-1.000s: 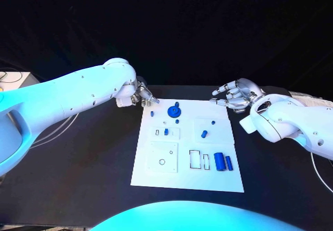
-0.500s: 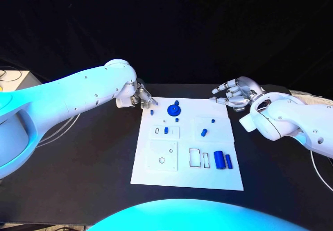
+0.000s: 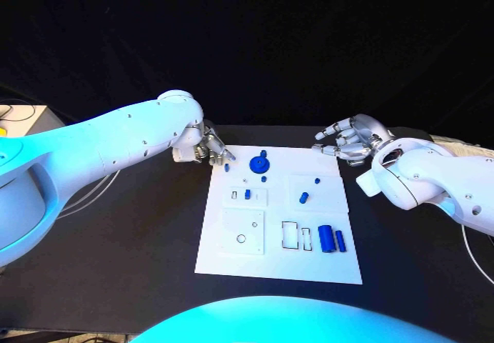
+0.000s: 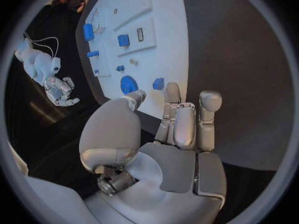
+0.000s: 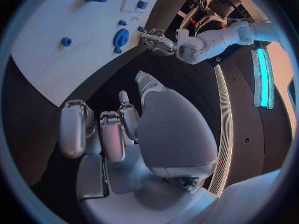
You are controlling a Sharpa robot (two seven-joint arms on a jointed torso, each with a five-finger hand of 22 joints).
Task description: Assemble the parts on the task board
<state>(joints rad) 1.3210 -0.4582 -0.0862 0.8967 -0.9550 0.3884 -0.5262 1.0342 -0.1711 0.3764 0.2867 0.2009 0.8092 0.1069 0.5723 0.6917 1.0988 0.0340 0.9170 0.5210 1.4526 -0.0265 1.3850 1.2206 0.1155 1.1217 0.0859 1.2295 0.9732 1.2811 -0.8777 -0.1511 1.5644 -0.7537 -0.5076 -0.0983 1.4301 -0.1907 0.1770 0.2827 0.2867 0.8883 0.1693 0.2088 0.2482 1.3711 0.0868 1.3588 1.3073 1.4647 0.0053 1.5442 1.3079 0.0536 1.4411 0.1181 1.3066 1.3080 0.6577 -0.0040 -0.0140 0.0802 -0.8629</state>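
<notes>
Task board (image 3: 232, 261): white plate, flat on the black tabletop (image 3: 134, 236), printed with outlined slots and squares. Scattered over it, blue parts: round disc part (image 3: 258, 165) at the board's far edge, small peg (image 3: 226, 168) close to the board's far left corner, long cylinder (image 3: 325, 239) with a slimmer bar touching or just beside it toward the board's near right side, smaller bits around the board's middle. Compared with a second ago, hardly any change: left robot hand (image 3: 209, 148) eased a touch nearer the board's far left corner, fingertips now just over the board's edge beside the small peg; parts unmoved. Read as an approach in hand, no part yet picked, assembly barely begun. Left robot hand released, fingers stretched out side by side, thumb bent toward them, apparently nothing between, though the wrist view leaves the thumb tip hard to judge. Right robot hand (image 3: 345, 141) hovering off the board's far right corner, fingers loosely spread, grasping nothing, well apart from every part.
</notes>
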